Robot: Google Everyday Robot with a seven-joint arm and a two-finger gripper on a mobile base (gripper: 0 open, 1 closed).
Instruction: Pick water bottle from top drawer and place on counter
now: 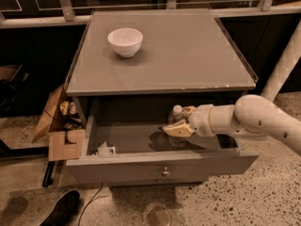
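Observation:
The top drawer is pulled open under the grey counter. The water bottle stands upright on the drawer floor at right of centre, its white cap just below the counter's front edge. My gripper reaches in from the right and is partly open. One tan finger lies in front of the bottle and the other behind it, so the bottle sits between them. The bottle's lower body is partly hidden by the front finger.
A white bowl sits on the counter at back left. A crumpled white scrap lies in the drawer's front left corner. An open cardboard box stands left of the cabinet, and a white post at right.

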